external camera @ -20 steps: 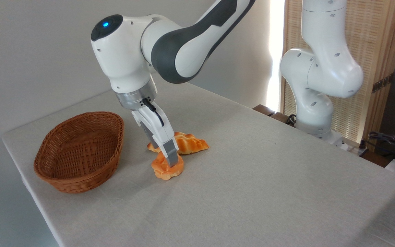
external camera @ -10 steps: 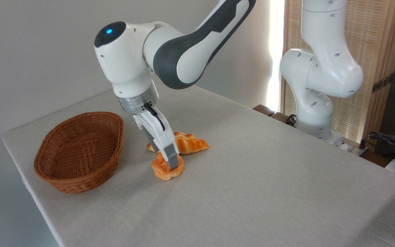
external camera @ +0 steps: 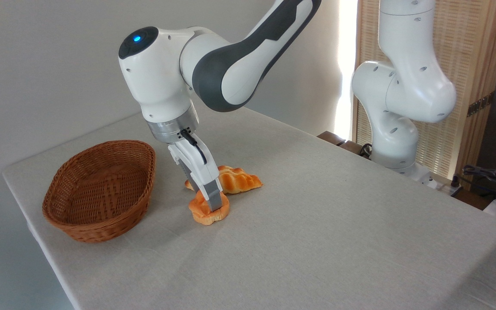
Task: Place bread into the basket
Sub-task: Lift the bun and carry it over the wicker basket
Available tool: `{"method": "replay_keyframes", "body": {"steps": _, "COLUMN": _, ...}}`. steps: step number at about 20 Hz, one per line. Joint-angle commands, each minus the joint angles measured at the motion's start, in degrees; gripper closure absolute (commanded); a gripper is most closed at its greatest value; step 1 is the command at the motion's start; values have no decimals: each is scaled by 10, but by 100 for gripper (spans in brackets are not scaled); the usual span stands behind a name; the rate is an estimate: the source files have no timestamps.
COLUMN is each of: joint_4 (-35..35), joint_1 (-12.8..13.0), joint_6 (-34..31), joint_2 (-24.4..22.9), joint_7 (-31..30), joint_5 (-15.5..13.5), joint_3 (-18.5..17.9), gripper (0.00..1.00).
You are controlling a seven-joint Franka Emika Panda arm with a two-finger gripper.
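Observation:
The bread point(external camera: 199, 212), a small glossy orange bun, lies on the table just right of the basket point(external camera: 97, 226). My gripper point(external camera: 212, 203) comes down onto it at a slant. Its near grey finger point(external camera: 215, 199) presses against the bun's top and right side, and the far finger is hidden behind it. The jaws are just starting to close on the bun, which still seems to touch the cloth. The oval reddish-brown wicker basket has nothing in it.
A longer braided golden loaf point(external camera: 240, 181) lies right behind the bun, partly hidden by my fingers. A second white robot arm point(external camera: 396, 129) stands at the table's far right edge. The table's left edge runs close below the basket.
My arm came down and slightly right onto the bun. In the last half second the bun shifted a little to the left with the fingers.

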State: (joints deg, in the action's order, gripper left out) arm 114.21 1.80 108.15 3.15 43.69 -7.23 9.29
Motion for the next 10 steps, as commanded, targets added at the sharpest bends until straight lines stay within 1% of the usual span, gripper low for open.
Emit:
{"method": "replay_keyframes", "body": {"steps": 1, "joint_4": 3, "joint_1": -1, "joint_6": 16, "joint_2": -1, "joint_7": -2, "joint_5": -4, "joint_3": 1, "gripper": 90}}
{"method": "replay_keyframes", "body": {"steps": 8, "joint_4": -25, "joint_1": -3, "joint_6": 8, "joint_2": -2, "joint_7": 0, "joint_5": -4, "joint_3": -2, "gripper": 90}}
{"method": "replay_keyframes", "body": {"steps": 10, "joint_4": -47, "joint_1": -3, "joint_6": -9, "joint_2": -4, "joint_7": -2, "joint_5": -4, "joint_3": -1, "gripper": 90}}
